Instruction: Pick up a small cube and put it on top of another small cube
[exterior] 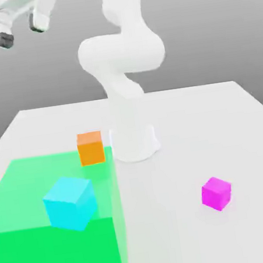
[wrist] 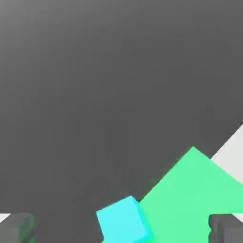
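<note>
the cyan cube [exterior: 70,202] sat on top of the big green block [exterior: 33,253] at the exterior view's left of the white counter [exterior: 215,122], turned so one vertical edge faced the camera; its sides looked equal, with no long axis. it was plain, matte and the largest cube in sight. the orange cube [exterior: 91,148] stood behind it near the arm's base [exterior: 134,142], the magenta cube [exterior: 217,193] well apart to the right. the pincer [exterior: 21,30] hung high above, open and empty.
</note>
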Action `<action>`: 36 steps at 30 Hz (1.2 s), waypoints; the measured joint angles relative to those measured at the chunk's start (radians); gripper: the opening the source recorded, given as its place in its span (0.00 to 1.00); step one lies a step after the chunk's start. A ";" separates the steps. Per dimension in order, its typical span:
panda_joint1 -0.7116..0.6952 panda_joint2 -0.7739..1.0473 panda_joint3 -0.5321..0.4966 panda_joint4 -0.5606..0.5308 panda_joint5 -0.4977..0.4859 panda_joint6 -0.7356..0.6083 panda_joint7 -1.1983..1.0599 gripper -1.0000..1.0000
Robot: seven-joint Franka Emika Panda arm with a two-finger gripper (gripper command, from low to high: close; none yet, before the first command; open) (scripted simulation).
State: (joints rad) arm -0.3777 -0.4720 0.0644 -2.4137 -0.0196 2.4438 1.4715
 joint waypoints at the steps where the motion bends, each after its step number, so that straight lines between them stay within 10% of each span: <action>1: -0.022 0.019 0.003 -0.008 -0.004 0.010 0.043 0.50; 20: -0.362 0.384 -0.022 -0.165 -0.133 0.203 0.914 0.50; 36: -0.431 0.681 -0.047 -0.337 0.006 0.516 1.347 0.50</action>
State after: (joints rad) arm -0.8084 0.2089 0.0178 -2.7506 -0.0132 2.9598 2.8188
